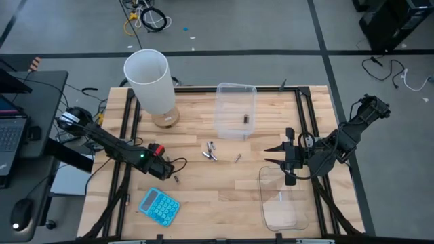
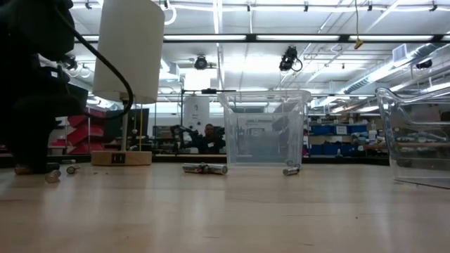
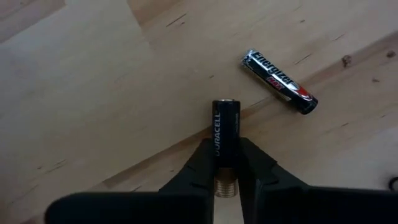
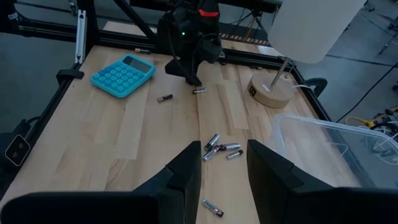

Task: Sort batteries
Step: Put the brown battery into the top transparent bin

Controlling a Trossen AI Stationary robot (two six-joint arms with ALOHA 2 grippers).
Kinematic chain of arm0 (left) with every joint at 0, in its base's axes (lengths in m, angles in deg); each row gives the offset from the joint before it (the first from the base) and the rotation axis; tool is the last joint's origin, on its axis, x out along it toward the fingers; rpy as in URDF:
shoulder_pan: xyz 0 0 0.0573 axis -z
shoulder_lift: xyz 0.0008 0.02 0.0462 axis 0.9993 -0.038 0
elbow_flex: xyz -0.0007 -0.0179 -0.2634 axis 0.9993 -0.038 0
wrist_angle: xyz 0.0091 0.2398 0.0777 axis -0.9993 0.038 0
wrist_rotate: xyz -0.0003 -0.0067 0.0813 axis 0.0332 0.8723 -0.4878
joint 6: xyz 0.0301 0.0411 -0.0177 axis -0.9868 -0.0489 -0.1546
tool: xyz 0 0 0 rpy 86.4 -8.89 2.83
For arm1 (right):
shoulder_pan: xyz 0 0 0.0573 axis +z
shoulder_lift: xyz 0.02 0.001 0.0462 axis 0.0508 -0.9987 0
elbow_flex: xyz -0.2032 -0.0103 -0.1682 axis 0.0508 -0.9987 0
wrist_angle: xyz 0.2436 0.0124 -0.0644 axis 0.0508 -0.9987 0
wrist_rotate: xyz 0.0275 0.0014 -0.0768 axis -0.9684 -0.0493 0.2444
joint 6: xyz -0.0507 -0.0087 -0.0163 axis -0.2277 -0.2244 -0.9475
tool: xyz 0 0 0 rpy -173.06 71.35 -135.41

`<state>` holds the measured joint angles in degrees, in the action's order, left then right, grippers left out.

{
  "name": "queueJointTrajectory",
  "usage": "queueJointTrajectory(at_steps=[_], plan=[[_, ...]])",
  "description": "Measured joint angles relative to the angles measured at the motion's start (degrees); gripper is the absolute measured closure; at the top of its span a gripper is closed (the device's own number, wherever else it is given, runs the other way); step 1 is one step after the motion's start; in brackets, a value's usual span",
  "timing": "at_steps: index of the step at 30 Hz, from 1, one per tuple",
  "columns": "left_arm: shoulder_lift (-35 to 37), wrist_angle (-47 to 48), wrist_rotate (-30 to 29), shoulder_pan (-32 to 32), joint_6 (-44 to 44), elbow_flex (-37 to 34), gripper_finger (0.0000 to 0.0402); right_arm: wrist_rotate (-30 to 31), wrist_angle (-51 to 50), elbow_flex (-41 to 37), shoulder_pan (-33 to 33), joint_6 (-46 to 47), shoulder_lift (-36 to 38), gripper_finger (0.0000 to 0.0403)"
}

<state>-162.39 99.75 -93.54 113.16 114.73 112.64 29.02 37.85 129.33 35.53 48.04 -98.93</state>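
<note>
My left gripper (image 3: 227, 163) (image 1: 167, 173) is low over the table's near left, beside the blue calculator (image 1: 159, 205), and is shut on a black Duracell battery (image 3: 225, 127). A black-and-silver Energizer battery (image 3: 280, 81) lies flat on the wood just beyond it. Several more batteries (image 1: 210, 150) (image 4: 219, 149) lie in a loose cluster at mid-table, with one apart (image 1: 237, 158). One dark cell (image 1: 245, 118) lies inside the far clear tub (image 1: 235, 102). My right gripper (image 4: 224, 152) (image 1: 281, 156) hovers open at the right, touching nothing. My left gripper pinches the Duracell battery between its two fingers (image 3: 204, 163) at the copper-coloured end (image 3: 227, 185). The fingers lie along the battery, and its black end (image 3: 226, 106) sticks out past the fingertips. Whether it is lifted off the wood I cannot tell.
A second clear tub (image 1: 281, 200) stands at the near right, under my right arm. A white-shaded lamp on a wooden base (image 1: 152, 85) stands at the far left. A dark metal frame (image 1: 298, 88) borders the table. Bare wood lies between the calculator and the near right tub.
</note>
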Motion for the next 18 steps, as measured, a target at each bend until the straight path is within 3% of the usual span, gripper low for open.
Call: queueJointTrajectory(at_steps=[18], plan=[[-0.39, 4.18, -3.22, 1.17, -3.23, 3.82, 0.0376, 0.0, -0.04, 0.0, 0.01, -0.01, 0.0, 0.0288]])
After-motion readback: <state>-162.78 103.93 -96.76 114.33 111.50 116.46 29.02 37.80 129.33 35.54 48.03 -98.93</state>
